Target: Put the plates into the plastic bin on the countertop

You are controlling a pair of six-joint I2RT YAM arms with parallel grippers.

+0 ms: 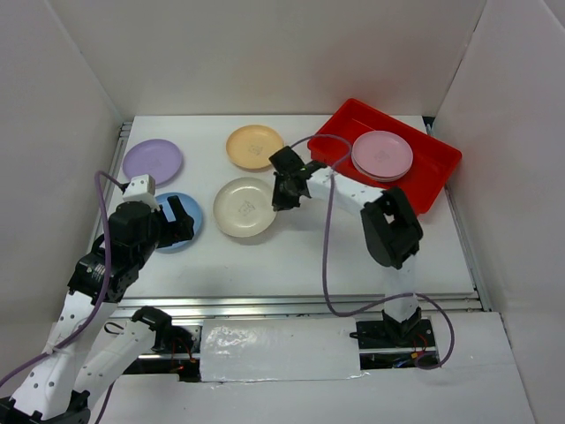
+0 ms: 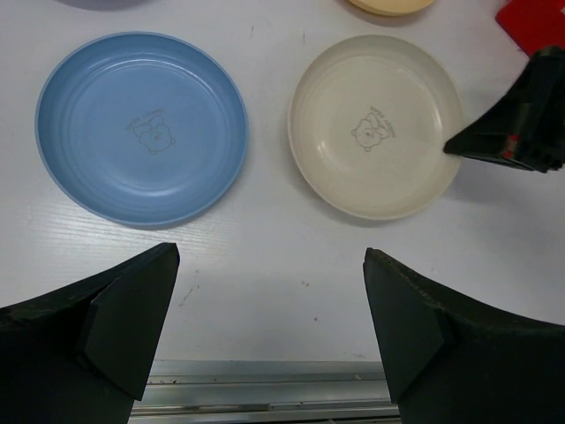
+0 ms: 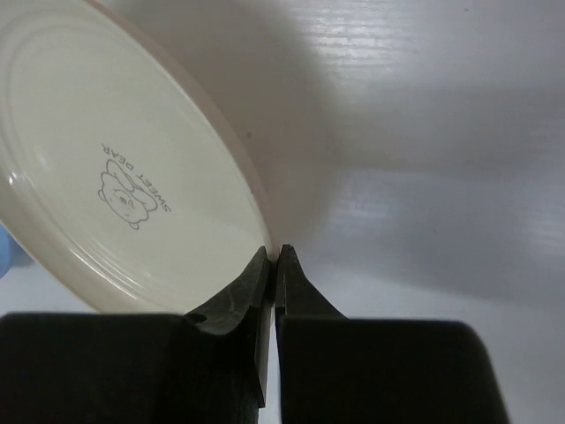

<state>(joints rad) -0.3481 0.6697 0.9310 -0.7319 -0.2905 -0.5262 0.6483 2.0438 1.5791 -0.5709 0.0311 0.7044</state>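
My right gripper (image 3: pixel 274 261) is shut on the right rim of the cream plate (image 3: pixel 115 177), which is lifted just above the countertop (image 1: pixel 309 256) mid-table (image 1: pixel 243 208). In the red plastic bin (image 1: pixel 433 168) at the back right lies a pink plate (image 1: pixel 382 155). A light blue plate (image 2: pixel 141 128) sits at the left, partly under my left gripper (image 1: pixel 177 221). That gripper (image 2: pixel 269 309) hangs open over bare countertop, just nearer than the blue and cream (image 2: pixel 375 124) plates. A lilac plate (image 1: pixel 152 161) and a yellow-orange plate (image 1: pixel 254 147) lie farther back.
White walls close in the table on the left, back and right. A metal rail (image 2: pixel 265 389) runs along the near edge. The right arm's elbow (image 1: pixel 390 228) stands just in front of the bin, and its purple cable (image 1: pixel 325 256) loops over the table.
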